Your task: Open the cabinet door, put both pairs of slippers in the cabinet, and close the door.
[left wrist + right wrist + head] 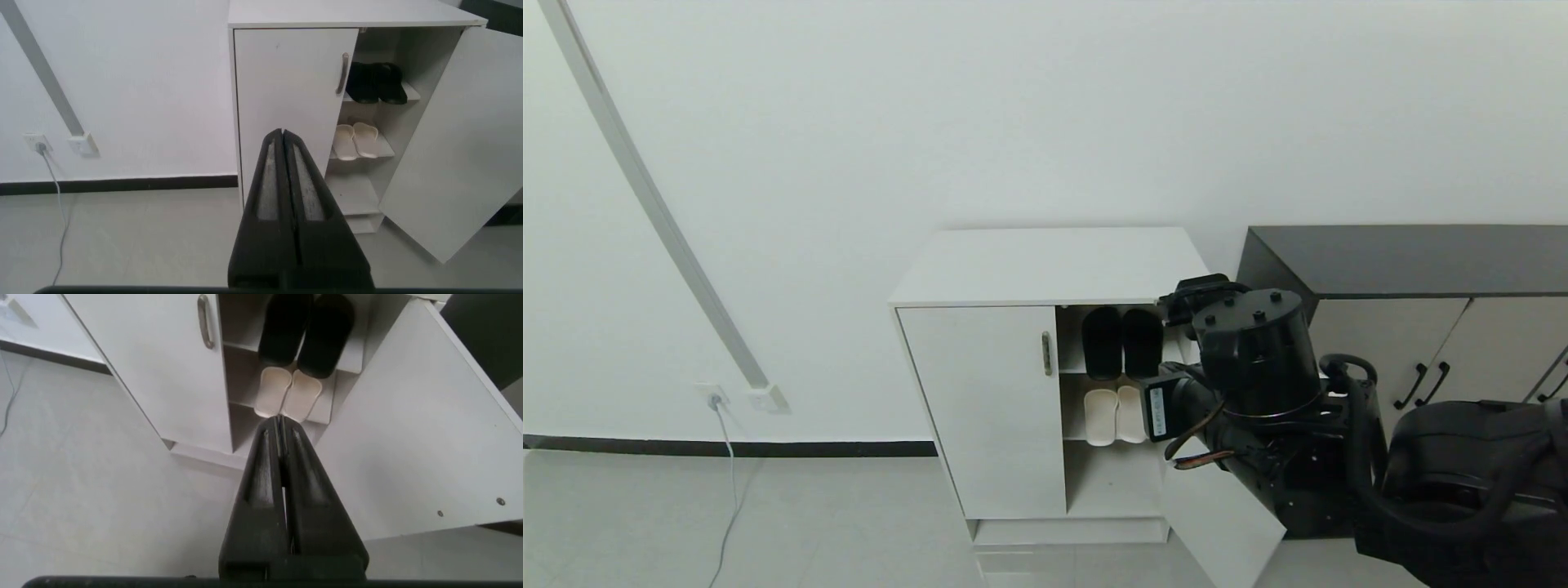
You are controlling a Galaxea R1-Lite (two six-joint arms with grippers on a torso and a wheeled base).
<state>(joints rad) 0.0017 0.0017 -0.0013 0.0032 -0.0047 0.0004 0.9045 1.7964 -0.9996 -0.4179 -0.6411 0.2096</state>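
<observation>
The white cabinet stands against the wall with its left door closed and its right door swung open. A black pair of slippers lies on the top shelf, and a white pair of slippers on the shelf below. My right arm is in front of the open side. The right gripper is shut and empty, held well back from the white pair, with the open door ahead of it. My left gripper is shut and empty, well back from the cabinet.
A dark-topped sideboard with black handles stands right of the cabinet, close behind the open door. A wall socket with a cable running to the floor and a slanted conduit are at the left. Bare grey floor lies before the cabinet.
</observation>
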